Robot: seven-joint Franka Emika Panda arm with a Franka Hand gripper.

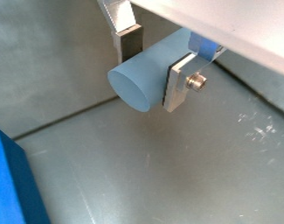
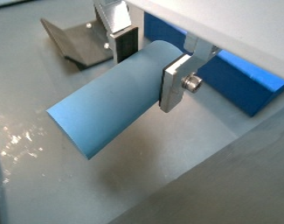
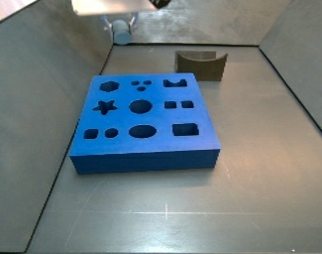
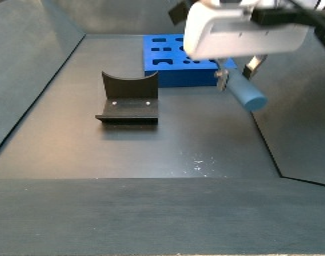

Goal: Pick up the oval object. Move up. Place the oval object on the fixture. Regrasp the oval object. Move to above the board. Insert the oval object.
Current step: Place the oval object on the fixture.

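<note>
My gripper (image 1: 154, 66) is shut on the oval object (image 1: 142, 83), a pale grey-blue peg that sticks out sideways past both fingers (image 2: 176, 80). In a side view the gripper (image 4: 238, 72) hangs in the air with the oval object (image 4: 246, 94) pointing outward, well above the floor. The fixture (image 4: 127, 97) stands apart from it on the floor, its curved notch bare; it also shows in a wrist view (image 2: 79, 39). The blue board (image 3: 144, 124) with its shaped holes lies flat, and the gripper (image 3: 121, 32) is high beyond the board's far edge.
Grey walls enclose the floor on all sides (image 3: 289, 69). A corner of the board (image 1: 16, 184) shows below the gripper, and its edge (image 2: 243, 79) shows behind the fingers. The fixture (image 3: 200, 64) stands near the board's far right corner.
</note>
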